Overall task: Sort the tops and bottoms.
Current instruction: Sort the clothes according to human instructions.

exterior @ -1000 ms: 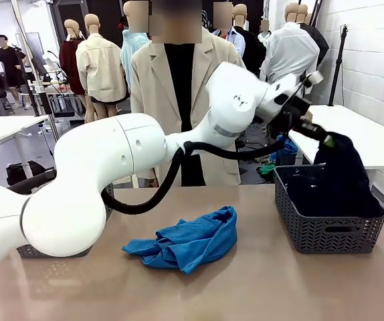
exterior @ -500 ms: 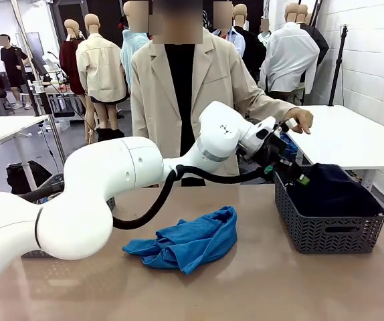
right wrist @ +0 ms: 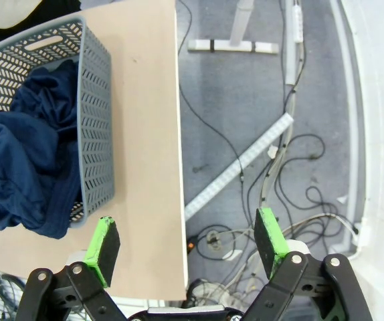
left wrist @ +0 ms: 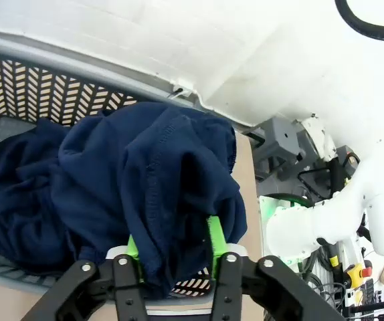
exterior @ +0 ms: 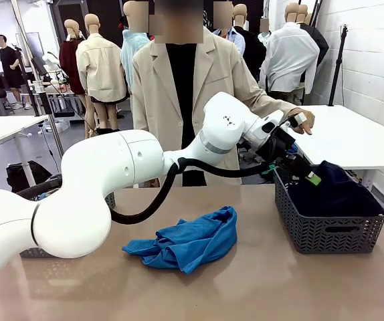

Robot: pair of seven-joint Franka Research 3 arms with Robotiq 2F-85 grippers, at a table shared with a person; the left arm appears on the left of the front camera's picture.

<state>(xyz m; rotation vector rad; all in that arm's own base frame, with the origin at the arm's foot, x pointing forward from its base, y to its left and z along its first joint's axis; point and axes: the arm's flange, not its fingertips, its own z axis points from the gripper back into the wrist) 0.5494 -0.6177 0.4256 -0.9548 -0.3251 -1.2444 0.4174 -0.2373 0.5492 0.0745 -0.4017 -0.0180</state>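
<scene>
Left gripper (exterior: pixel 304 174) hangs over the left rim of the grey basket (exterior: pixel 326 235), where the left arm reaches across from the other side of the table (exterior: pixel 279 287). In the left wrist view its green pads (left wrist: pixel 217 235) stand partly apart with a fold of the dark navy bottoms (left wrist: pixel 145 174) between them. I cannot tell if the pads press the cloth or only stand beside it. The bottoms lie inside the basket (left wrist: pixel 31 87), and one part falls over its rim at the gripper (left wrist: pixel 175 244).

Right gripper (right wrist: pixel 185 224) is wide open with nothing between its fingers. It is beside the basket (right wrist: pixel 95 134), above the table edge, and the bottoms (right wrist: pixel 31 147) are seen in the basket from above.

One cobalt-blue top (exterior: pixel 192 242) lies crumpled on the table, left of the basket. Behind the basket, the person's hand (exterior: pixel 304 122) rests on a white table (exterior: pixel 352 137).
</scene>
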